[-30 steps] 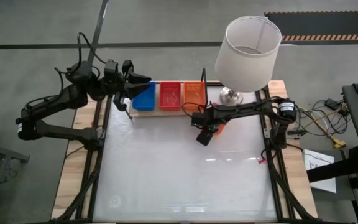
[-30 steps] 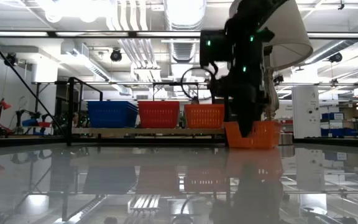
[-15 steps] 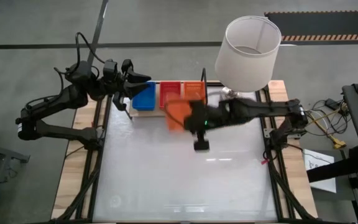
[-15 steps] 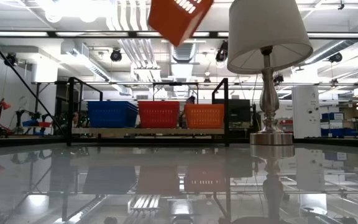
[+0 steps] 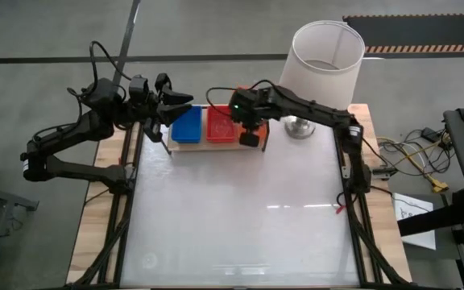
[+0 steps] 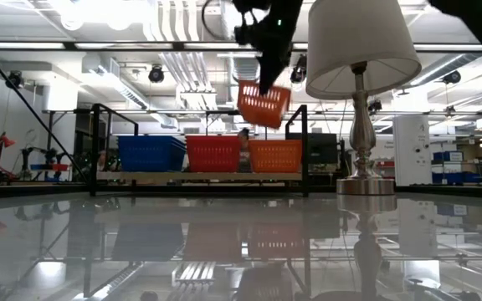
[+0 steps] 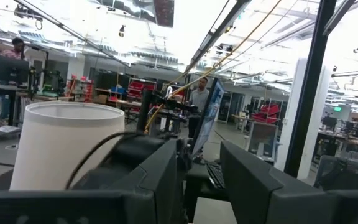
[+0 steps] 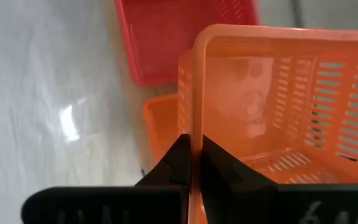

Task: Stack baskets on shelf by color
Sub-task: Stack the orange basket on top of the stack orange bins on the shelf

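On the wooden shelf (image 5: 216, 143) at the table's far edge stand a blue basket (image 5: 187, 125), a red basket (image 5: 220, 123) and an orange basket (image 6: 274, 155), side by side on their bottoms. Another orange basket (image 6: 264, 104) hangs tilted above the shelf's orange one, with my right gripper (image 8: 191, 163) shut on it. My left gripper (image 5: 180, 101) hovers open at the shelf's left end, holding nothing. My right gripper pinches the upper rim of one side wall (image 8: 192, 118) of the orange basket, one finger inside the basket and one outside. The fingers (image 6: 268, 79) come from above, pointing down. The basket hangs tilted below them, clear of the shelf and of the orange basket underneath.
A table lamp with a white shade (image 5: 321, 64) stands right of the shelf, its metal base (image 6: 365, 184) on the table. Black wire frames (image 6: 94, 146) close the shelf's ends. The white tabletop (image 5: 240, 217) spreads in front.
My right gripper has lifted the orange basket off the table beside the lamp base, swung it up and toward the left, then toward the far edge. The basket now hangs tilted over the shelf's orange basket.
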Robot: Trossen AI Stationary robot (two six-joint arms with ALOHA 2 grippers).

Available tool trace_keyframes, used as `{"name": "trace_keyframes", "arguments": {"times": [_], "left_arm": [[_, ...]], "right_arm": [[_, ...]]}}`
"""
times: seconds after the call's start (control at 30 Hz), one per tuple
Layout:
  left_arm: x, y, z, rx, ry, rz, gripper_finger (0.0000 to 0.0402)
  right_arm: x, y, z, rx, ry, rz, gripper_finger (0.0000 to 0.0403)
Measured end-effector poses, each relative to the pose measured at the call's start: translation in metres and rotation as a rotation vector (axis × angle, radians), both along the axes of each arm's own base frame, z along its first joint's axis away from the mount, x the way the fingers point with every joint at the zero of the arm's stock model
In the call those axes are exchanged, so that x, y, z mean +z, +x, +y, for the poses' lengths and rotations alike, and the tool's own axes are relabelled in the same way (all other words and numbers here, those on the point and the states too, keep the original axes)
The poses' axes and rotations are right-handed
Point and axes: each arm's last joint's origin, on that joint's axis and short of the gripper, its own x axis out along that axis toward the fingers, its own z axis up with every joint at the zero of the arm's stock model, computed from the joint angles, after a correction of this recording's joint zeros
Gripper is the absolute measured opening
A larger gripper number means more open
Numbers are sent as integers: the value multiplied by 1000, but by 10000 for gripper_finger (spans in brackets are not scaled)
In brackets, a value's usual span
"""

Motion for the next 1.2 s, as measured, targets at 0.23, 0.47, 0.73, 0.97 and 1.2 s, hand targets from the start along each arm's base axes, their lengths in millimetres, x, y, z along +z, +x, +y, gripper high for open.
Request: {"name": "trace_keyframes", "arguments": {"times": [0.23,0.47,0.73,0.97,1.2], "left_arm": [[0,0,0,2,4,1,109],[0,0,0,2,4,5,109],[-1,0,0,2,4,5,109],[0,0,0,2,4,5,109],[0,0,0,2,4,5,109]], "right_arm": [[-24,8,-13,53,46,80,9],[-34,7,-12,73,78,150,9],[-39,4,-11,80,91,191,9],[-51,4,-11,91,100,224,9],[-62,4,-11,97,106,248,9]]}}
